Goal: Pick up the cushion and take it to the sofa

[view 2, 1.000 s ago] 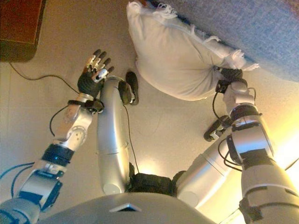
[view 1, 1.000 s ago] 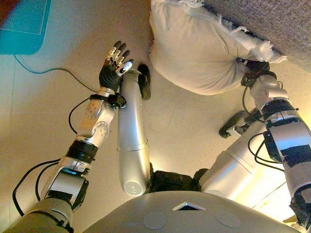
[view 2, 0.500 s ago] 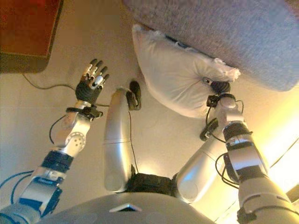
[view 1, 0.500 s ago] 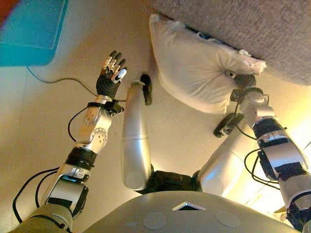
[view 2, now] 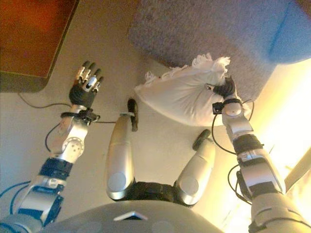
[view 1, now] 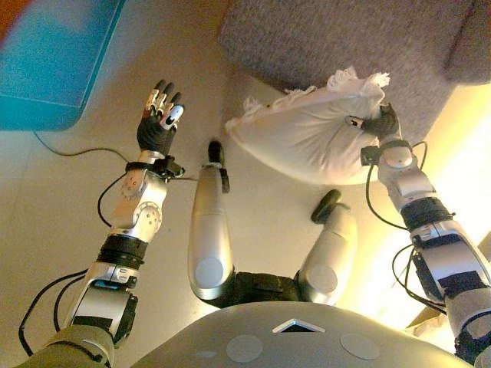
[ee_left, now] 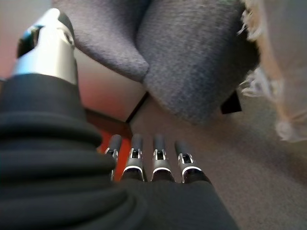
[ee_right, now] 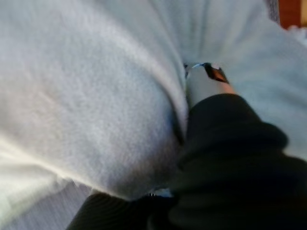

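A white cushion (view 1: 307,134) with fringed corners hangs in the air just in front of the grey sofa (view 1: 345,38). My right hand (view 1: 380,123) is shut on the cushion's right end, its fingers dug into the fabric; the right wrist view is filled with the cushion (ee_right: 86,96) bunched against the hand (ee_right: 225,158). My left hand (view 1: 159,115) is held up at the left, apart from the cushion, fingers straight and holding nothing. In the left wrist view its fingers (ee_left: 153,163) point toward the sofa (ee_left: 192,52).
A screen is at the upper left. The floor is pale beige. A brown cardboard edge (view 1: 426,314) shows at the lower right.
The view has shifted toward the sofa. My right hand has lifted the cushion higher, against the sofa's front. The left hand has stayed raised.
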Controlling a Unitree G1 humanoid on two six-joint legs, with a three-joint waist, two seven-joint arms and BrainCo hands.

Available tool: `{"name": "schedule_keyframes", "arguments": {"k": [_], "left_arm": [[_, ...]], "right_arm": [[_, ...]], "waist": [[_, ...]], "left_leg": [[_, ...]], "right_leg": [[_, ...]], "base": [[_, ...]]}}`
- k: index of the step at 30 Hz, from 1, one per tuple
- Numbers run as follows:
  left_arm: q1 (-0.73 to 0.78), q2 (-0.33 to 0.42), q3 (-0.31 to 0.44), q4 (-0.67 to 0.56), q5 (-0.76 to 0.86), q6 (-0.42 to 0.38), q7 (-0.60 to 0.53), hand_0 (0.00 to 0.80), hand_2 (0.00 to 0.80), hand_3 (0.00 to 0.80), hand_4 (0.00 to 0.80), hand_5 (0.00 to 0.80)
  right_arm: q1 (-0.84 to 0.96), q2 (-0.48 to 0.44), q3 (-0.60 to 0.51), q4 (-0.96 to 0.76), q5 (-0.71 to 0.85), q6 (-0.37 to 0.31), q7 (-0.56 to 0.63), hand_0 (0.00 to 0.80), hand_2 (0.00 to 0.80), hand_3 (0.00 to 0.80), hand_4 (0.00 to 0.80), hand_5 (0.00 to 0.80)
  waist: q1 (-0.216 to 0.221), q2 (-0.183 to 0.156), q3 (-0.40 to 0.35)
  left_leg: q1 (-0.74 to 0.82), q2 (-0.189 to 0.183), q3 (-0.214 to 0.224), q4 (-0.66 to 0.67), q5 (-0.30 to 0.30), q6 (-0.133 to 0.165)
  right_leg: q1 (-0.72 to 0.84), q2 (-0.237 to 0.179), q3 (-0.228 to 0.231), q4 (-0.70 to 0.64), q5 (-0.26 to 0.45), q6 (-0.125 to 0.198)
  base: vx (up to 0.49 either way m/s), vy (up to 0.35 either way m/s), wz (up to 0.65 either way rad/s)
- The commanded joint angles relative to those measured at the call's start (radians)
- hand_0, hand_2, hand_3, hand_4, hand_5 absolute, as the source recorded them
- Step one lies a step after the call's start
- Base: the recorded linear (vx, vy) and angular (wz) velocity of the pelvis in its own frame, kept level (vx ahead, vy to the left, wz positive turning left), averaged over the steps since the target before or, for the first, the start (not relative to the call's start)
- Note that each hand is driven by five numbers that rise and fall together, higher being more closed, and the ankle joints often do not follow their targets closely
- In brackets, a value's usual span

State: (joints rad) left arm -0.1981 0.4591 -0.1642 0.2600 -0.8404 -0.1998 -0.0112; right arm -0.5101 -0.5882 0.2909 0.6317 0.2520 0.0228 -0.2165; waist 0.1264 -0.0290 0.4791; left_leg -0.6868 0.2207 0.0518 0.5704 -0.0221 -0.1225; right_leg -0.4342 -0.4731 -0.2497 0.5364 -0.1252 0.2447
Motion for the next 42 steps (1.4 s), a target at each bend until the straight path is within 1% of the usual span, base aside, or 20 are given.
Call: {"name": "schedule_keyframes", "arguments": {"k": [1,3,6,7,9,12,13,16,17,18,20,21,24,29,34,35,37,38,40,42], "left_arm": [[0.033,0.031,-0.018,0.024,0.024,0.0,-0.012,0.0,0.0,0.0,0.0,0.0],[0.049,0.03,-0.01,0.009,0.035,0.018,-0.008,0.0,0.0,0.0,0.0,0.0],[0.089,0.028,0.009,-0.028,0.048,0.05,-0.008,0.0,0.0,0.0,0.0,0.0],[0.097,0.025,0.011,-0.035,0.049,0.056,-0.009,0.0,0.0,0.0,0.0,0.0],[0.131,0.01,0.023,-0.038,0.052,0.082,-0.015,0.0,0.0,0.0,0.0,0.0],[0.18,-0.008,0.039,-0.037,0.069,0.111,-0.026,0.0,0.0,0.0,0.0,0.0],[0.194,-0.013,0.041,-0.034,0.073,0.114,-0.03,0.0,0.0,0.0,0.0,0.0],[0.231,-0.028,0.055,-0.034,0.073,0.12,-0.037,0.0,0.0,0.0,0.0,0.0],[0.242,-0.03,0.059,-0.036,0.068,0.119,-0.037,0.0,0.0,0.0,0.0,0.0],[0.252,-0.031,0.065,-0.036,0.056,0.123,-0.044,0.0,0.0,0.0,0.0,0.0],[0.255,-0.028,0.066,-0.027,0.06,0.134,-0.063,0.0,0.0,0.0,0.0,0.0],[0.254,-0.025,0.057,-0.02,0.068,0.135,-0.065,0.0,0.0,0.0,0.0,0.0],[0.248,-0.02,0.052,-0.007,0.058,0.146,-0.08,0.0,0.0,0.0,0.0,0.0],[0.234,-0.009,0.029,-0.009,0.052,0.149,-0.08,0.0,0.0,0.0,0.0,0.0],[0.224,0.009,0.016,-0.001,0.055,0.143,-0.073,0.0,0.0,0.0,0.0,0.0],[0.226,0.012,0.017,0.0,0.054,0.145,-0.074,0.0,0.0,0.0,0.0,0.0],[0.227,0.014,0.016,0.004,0.058,0.147,-0.077,0.0,0.0,0.0,0.0,0.0],[0.228,0.016,0.012,0.012,0.056,0.148,-0.085,0.0,0.0,0.0,0.0,0.0],[0.226,0.009,0.005,0.024,0.064,0.146,-0.099,0.0,0.0,0.0,0.0,0.0],[0.224,0.001,-0.01,0.029,0.071,0.141,-0.099,0.0,0.0,0.0,0.0,0.0]], "right_arm": [[-0.102,-0.095,-0.055,-0.065,-0.048,-0.098,-0.057,0.8,0.8,0.8,0.8,0.8],[-0.09,-0.105,-0.047,-0.081,-0.088,-0.094,-0.071,0.8,0.8,0.8,0.8,0.8],[-0.042,-0.115,-0.067,-0.154,-0.098,-0.077,-0.061,0.8,0.8,0.8,0.8,0.8],[-0.032,-0.115,-0.074,-0.168,-0.095,-0.078,-0.053,0.8,0.8,0.8,0.8,0.8],[0.008,-0.109,-0.094,-0.213,-0.08,-0.061,-0.007,0.8,0.8,0.8,0.8,0.8],[0.057,-0.101,-0.116,-0.255,-0.045,-0.05,0.076,0.8,0.8,0.8,0.8,0.8],[0.064,-0.1,-0.121,-0.264,-0.024,-0.042,0.097,0.8,0.8,0.8,0.8,0.8],[0.053,-0.101,-0.129,-0.277,0.029,-0.026,0.149,0.8,0.8,0.8,0.8,0.8],[0.048,-0.1,-0.132,-0.281,0.037,-0.023,0.159,0.8,0.8,0.8,0.8,0.8],[0.039,-0.102,-0.136,-0.283,0.035,-0.02,0.159,0.8,0.8,0.8,0.8,0.8],[0.035,-0.113,-0.151,-0.27,0.006,-0.018,0.13,0.8,0.8,0.8,0.8,0.8],[0.03,-0.122,-0.155,-0.262,0.011,-0.006,0.12,0.8,0.8,0.8,0.8,0.8],[0.009,-0.154,-0.161,-0.247,-0.055,0.011,0.096,0.8,0.8,0.8,0.8,0.8],[-0.065,-0.189,-0.125,-0.185,-0.054,0.052,0.076,0.8,0.8,0.8,0.8,0.8],[-0.179,-0.219,-0.073,-0.1,-0.013,0.074,0.084,0.8,0.8,0.8,0.8,0.8],[-0.198,-0.226,-0.067,-0.091,-0.005,0.077,0.089,0.8,0.8,0.8,0.8,0.8],[-0.217,-0.237,-0.058,-0.079,0.007,0.081,0.094,0.8,0.8,0.8,0.8,0.8],[-0.23,-0.249,-0.049,-0.068,0.019,0.087,0.094,0.8,0.8,0.8,0.8,0.8],[-0.259,-0.26,-0.029,-0.034,0.034,0.09,0.093,0.8,0.8,0.8,0.8,0.8],[-0.291,-0.264,-0.008,0.002,0.047,0.09,0.094,0.8,0.8,0.8,0.8,0.8]], "waist": [[0.029,-0.054,-0.178],[0.029,-0.074,-0.198],[0.025,-0.089,-0.23],[0.022,-0.093,-0.239],[0.016,-0.093,-0.275],[0.011,-0.093,-0.33],[0.009,-0.097,-0.347],[0.019,-0.096,-0.378],[0.023,-0.093,-0.383],[0.023,-0.088,-0.391],[0.017,-0.085,-0.402],[0.016,-0.087,-0.408],[0.01,-0.091,-0.422],[0.01,-0.093,-0.43],[0.033,-0.093,-0.432],[0.035,-0.087,-0.431],[0.032,-0.082,-0.429],[0.028,-0.084,-0.432],[0.022,-0.095,-0.436],[0.008,-0.108,-0.438]], "left_leg": [[0.123,0.024,-0.011,-0.076,-0.046,-0.042],[0.187,0.024,0.008,-0.135,-0.029,-0.042],[0.273,0.028,0.03,-0.2,-0.018,-0.041],[0.289,0.024,0.035,-0.218,-0.01,-0.038],[0.371,0.028,0.052,-0.263,-0.014,-0.036],[0.482,0.016,0.067,-0.35,-0.007,-0.029],[0.502,0.002,0.057,-0.369,-0.004,-0.023],[0.559,-0.046,-0.014,-0.409,-0.028,-0.006],[0.578,-0.058,-0.028,-0.423,-0.032,0.0],[0.598,-0.066,-0.026,-0.436,-0.035,0.005],[0.624,-0.061,0.016,-0.446,-0.035,0.008],[0.627,-0.06,0.026,-0.447,-0.035,0.008],[0.641,-0.072,0.039,-0.455,-0.043,0.014],[0.652,-0.098,0.048,-0.455,-0.062,0.033],[0.643,-0.122,0.04,-0.439,-0.071,0.053],[0.644,-0.123,0.037,-0.432,-0.074,0.061],[0.648,-0.131,0.03,-0.427,-0.079,0.071],[0.652,-0.143,0.019,-0.425,-0.081,0.075],[0.661,-0.162,0.012,-0.426,-0.09,0.077],[0.68,-0.181,0.009,-0.426,-0.105,0.077]], "right_leg": [[0.021,-0.029,-0.004,-0.211,0.273,0.003],[0.095,-0.002,-0.031,-0.282,0.291,0.011],[0.182,0.031,-0.054,-0.356,0.306,0.015],[0.196,0.033,-0.057,-0.372,0.314,0.016],[0.251,0.055,-0.061,-0.409,0.315,0.017],[0.322,0.077,-0.062,-0.461,0.322,0.017],[0.329,0.08,-0.052,-0.469,0.329,0.017],[0.338,0.089,0.001,-0.459,0.352,0.017],[0.342,0.092,0.016,-0.456,0.357,0.017],[0.35,0.094,0.027,-0.452,0.366,0.017],[0.366,0.086,0.019,-0.45,0.389,0.017],[0.376,0.081,0.012,-0.453,0.401,0.017],[0.372,0.066,0.011,-0.442,0.451,0.017],[0.356,0.054,0.027,-0.407,0.5,0.017],[0.361,0.049,0.028,-0.322,0.504,0.017],[0.353,0.055,0.042,-0.275,0.496,0.017],[0.345,0.076,0.074,-0.243,0.477,0.017],[0.343,0.099,0.096,-0.242,0.464,0.017],[0.347,0.13,0.108,-0.273,0.446,0.016],[0.348,0.169,0.106,-0.346,0.412,0.009]], "base": [[0.091,-0.125,-0.02],[0.089,-0.121,-0.02],[0.091,-0.09,0.03],[0.137,-0.041,-0.03],[0.173,-0.001,-0.04],[0.204,0.022,-0.01],[0.18,0.041,-0.1],[0.102,0.082,-0.31],[0.066,0.105,-0.56],[0.065,0.087,-0.59],[0.062,0.033,-0.4],[0.047,-0.009,-0.12],[0.034,0.013,-0.03],[0.013,0.046,0.02],[-0.001,0.083,-0.03],[0.045,0.151,-0.11],[0.08,0.116,-0.07],[0.121,0.067,0.02],[0.192,0.053,0.13],[0.266,0.017,0.11]]}}
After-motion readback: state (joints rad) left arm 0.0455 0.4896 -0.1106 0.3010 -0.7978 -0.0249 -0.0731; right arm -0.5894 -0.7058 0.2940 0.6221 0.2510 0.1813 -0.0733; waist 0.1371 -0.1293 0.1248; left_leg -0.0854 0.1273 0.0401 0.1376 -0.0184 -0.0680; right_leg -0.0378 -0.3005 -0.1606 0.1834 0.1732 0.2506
